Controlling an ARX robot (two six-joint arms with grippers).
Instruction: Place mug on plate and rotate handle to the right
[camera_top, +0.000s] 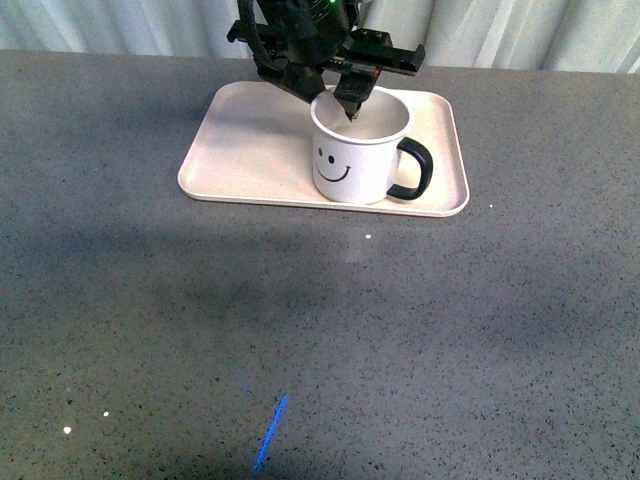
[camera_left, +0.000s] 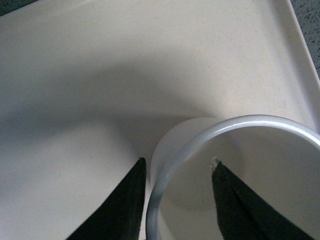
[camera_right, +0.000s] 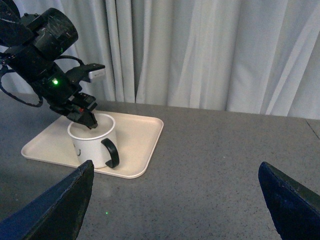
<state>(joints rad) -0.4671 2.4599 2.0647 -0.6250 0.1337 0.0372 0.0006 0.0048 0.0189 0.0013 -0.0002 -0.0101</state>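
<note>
The white mug (camera_top: 352, 160) with its black smiley face stands upright on the pale plate (camera_top: 250, 150). Its black handle (camera_top: 415, 168) points to the right. My left gripper (camera_top: 342, 103) is open over the mug's far rim, one finger inside the mug and one outside. In the left wrist view the two dark fingers (camera_left: 125, 205) straddle the rim (camera_left: 200, 142) without pinching it. My right gripper (camera_right: 176, 165) is open and empty above bare table, well off to the mug's (camera_right: 90, 145) right, and is out of the front view.
The grey speckled table (camera_top: 320, 340) runs around the plate. White curtains (camera_right: 210, 50) hang behind the table's far edge. The left arm (camera_right: 47, 55) reaches down over the plate (camera_right: 137, 137) from the back.
</note>
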